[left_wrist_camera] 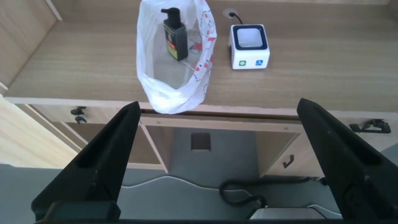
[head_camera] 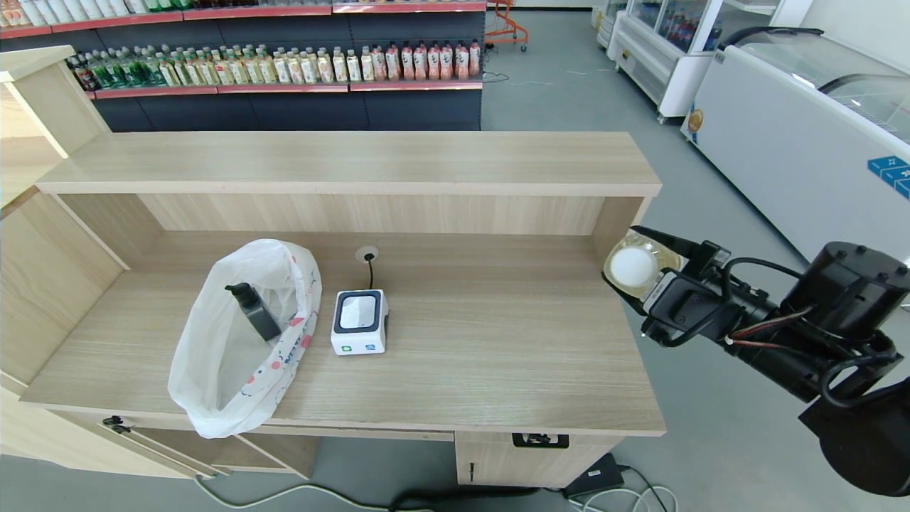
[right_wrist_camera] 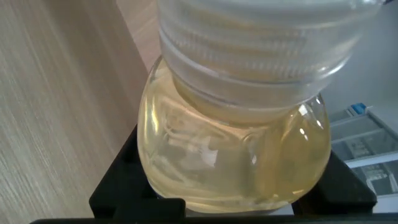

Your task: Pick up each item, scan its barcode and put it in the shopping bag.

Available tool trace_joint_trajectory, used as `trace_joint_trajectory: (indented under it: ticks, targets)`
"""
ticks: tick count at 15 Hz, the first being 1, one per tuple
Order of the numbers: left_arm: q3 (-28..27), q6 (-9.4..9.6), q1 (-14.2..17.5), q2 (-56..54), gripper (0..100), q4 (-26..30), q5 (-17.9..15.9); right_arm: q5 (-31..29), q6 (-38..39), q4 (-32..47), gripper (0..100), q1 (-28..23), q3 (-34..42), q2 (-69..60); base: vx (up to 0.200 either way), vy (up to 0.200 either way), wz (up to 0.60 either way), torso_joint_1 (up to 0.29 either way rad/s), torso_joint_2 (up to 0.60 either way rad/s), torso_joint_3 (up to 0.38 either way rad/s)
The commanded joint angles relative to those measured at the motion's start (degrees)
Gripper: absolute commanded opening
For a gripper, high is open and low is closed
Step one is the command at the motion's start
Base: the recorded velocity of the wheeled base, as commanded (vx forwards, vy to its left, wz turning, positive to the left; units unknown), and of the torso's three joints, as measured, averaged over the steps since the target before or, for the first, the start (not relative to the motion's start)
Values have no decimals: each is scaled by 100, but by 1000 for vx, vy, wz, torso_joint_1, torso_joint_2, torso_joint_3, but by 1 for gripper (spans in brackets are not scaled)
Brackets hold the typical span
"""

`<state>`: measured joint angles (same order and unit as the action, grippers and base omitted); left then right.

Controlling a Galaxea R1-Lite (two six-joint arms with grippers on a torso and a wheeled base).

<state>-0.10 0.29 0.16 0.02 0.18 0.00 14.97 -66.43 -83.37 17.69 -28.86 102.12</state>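
- The left gripper (left_wrist_camera: 217, 109) hangs in front of the desk's (head_camera: 498, 341) near edge, its jaws spread wide with nothing between them.
- The bag (head_camera: 206, 370) lies on the desk at about 9 o'clock from the desk's middle. Its mouth gapes open and its near end droops over the front edge.
- A dark pump bottle (head_camera: 252, 311) stands tilted inside the bag.
- The scanner (head_camera: 360, 321) sits just beside the bag, at 3 o'clock from it, window up.
- The right gripper (head_camera: 640, 274) hangs at the desk's right edge, at 3 o'clock from the scanner and well apart from it. Its jaws are clamped on a bottle (right_wrist_camera: 236, 155) of pale yellow liquid with a white cap, held off the desk.
- A black cable (head_camera: 370, 274) runs from the scanner toward 12 o'clock into a desk grommet.
- Shelves (head_camera: 284, 67) of drinks stand beyond the desk at 12 o'clock, and white freezers (head_camera: 782, 121) at 2 o'clock.
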Motion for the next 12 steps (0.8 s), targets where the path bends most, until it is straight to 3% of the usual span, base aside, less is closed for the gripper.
trace_joint_trajectory:
  ticks: [1, 12]
  targets:
    - [1, 6, 2, -2, 100, -1, 0, 6, -2, -4, 0, 24, -6, 71, 0, 0, 0, 0, 0, 0]
    - [1, 6, 2, -2, 100, -1, 0, 41, 51, 31, 0, 200, -498, 273, 0, 200, 0, 2, 5, 3]
